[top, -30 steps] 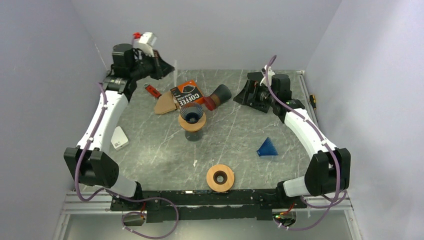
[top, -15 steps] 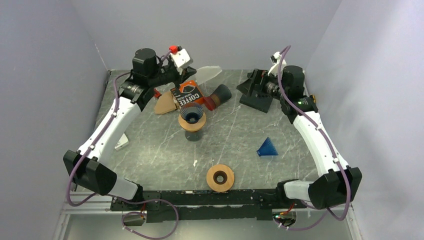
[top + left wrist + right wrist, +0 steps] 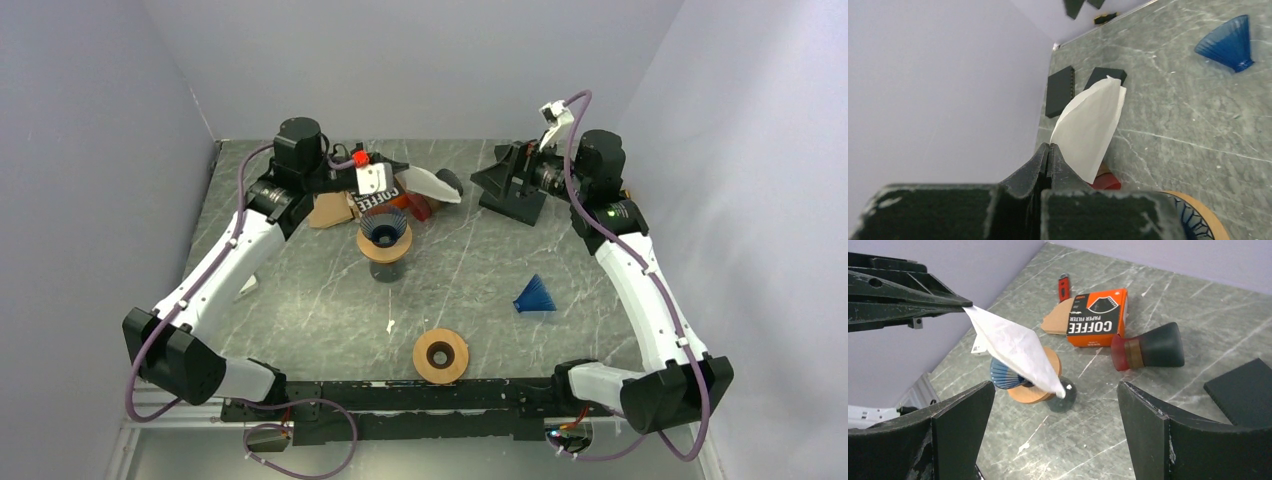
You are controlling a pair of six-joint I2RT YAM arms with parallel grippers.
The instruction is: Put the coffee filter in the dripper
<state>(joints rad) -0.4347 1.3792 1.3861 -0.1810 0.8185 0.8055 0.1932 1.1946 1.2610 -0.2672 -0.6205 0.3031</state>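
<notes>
My left gripper [image 3: 400,172] is shut on a corner of a white paper coffee filter [image 3: 436,185] and holds it in the air just behind and to the right of the dripper. The filter hangs folded flat from the fingertips in the left wrist view [image 3: 1090,125]. The dripper [image 3: 384,228] is a blue ribbed cone on a wooden ring, on a dark glass stand. In the right wrist view the filter [image 3: 1015,352] hangs in front of the dripper [image 3: 1000,374]. My right gripper [image 3: 1055,385] is open and empty, high at the back right [image 3: 492,172].
An orange coffee filter box [image 3: 1096,317], a brown filter [image 3: 1055,322], a red-handled tool [image 3: 1063,285] and a dark cone with a red band [image 3: 1148,346] lie behind the dripper. A second blue cone [image 3: 536,295] and a wooden ring [image 3: 440,355] lie nearer.
My left arm has swung from the back left corner to the right and down, carrying the filter to just behind the dripper. My right arm has lifted and drawn back slightly.
</notes>
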